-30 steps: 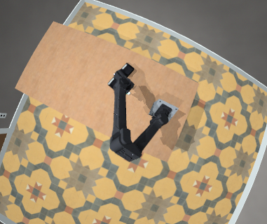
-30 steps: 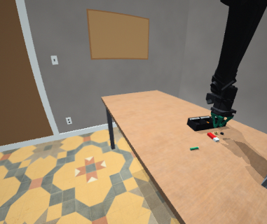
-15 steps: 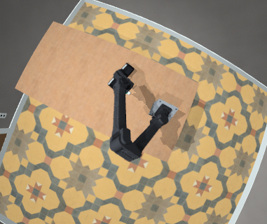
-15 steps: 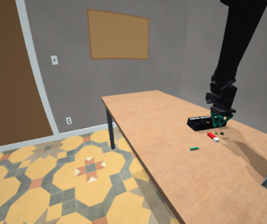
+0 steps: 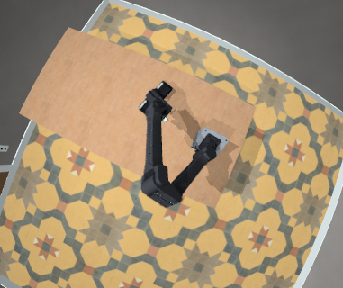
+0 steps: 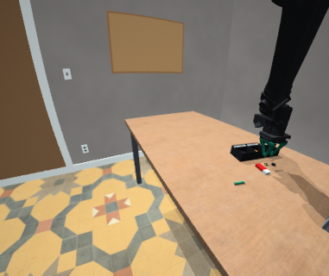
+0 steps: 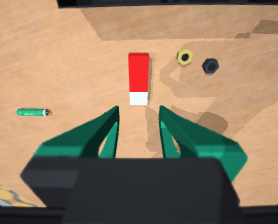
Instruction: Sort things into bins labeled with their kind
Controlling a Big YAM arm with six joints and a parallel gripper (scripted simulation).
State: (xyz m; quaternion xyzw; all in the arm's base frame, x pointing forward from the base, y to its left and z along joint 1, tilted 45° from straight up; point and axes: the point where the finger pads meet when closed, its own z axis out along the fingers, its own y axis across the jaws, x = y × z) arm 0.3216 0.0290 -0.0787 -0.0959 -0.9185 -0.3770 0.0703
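Note:
My gripper (image 7: 139,111) (image 6: 271,148) has green fingers, is open and holds nothing. It hangs low over the wooden table (image 6: 187,142) (image 5: 92,90). A red eraser with a white end (image 7: 139,75) (image 6: 262,168) lies flat just ahead of the fingertips. A yellow nut (image 7: 184,57) and a black nut (image 7: 210,65) (image 6: 274,164) lie to its right. A green battery (image 7: 32,112) (image 6: 239,183) lies apart to the left. The black bin row (image 6: 244,151) stands ahead, beyond the eraser and nuts; only a dark strip of it shows in the wrist view, and its labels are hidden.
In the overhead view the arm (image 5: 154,139) covers most of the objects and the middle of the bin. The arm's grey base plate (image 5: 211,139) sits near the table's right end. The table's near edge runs well away from the battery.

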